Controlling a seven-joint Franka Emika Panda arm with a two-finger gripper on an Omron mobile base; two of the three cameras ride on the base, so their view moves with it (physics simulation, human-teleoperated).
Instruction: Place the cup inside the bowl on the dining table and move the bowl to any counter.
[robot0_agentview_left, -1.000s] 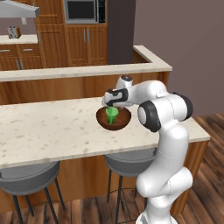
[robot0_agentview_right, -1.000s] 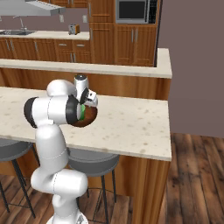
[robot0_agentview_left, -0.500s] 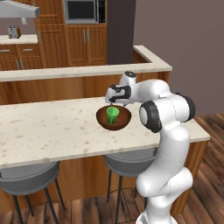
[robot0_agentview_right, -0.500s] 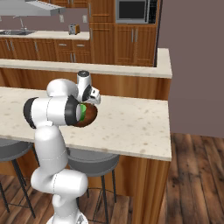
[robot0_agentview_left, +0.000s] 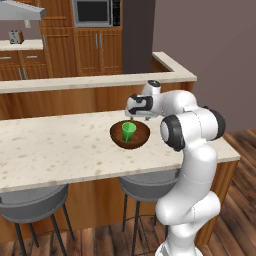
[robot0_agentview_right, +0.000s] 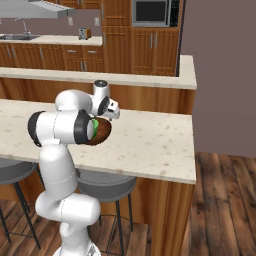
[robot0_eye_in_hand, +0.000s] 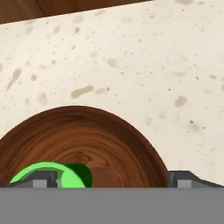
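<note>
While the cup (robot0_agentview_left: 128, 131) stands in the bowl (robot0_agentview_left: 141, 139), hand (robot0_eye_in_hand: 112, 180) open just above.

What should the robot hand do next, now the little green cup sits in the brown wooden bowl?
Probably slide sideways and lower to grip the round dark brown wooden bowl by its rim. The small bright green cup already stands upright inside it, the open gripper holds nothing, and the bowl sits on the beige speckled dining table.

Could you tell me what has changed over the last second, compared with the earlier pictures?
The hand has shifted a little toward the bowl's far right rim, its jaws staying wide open with nothing held. The cup still stands inside the bowl, and the bowl has not moved on the dining table.
</note>
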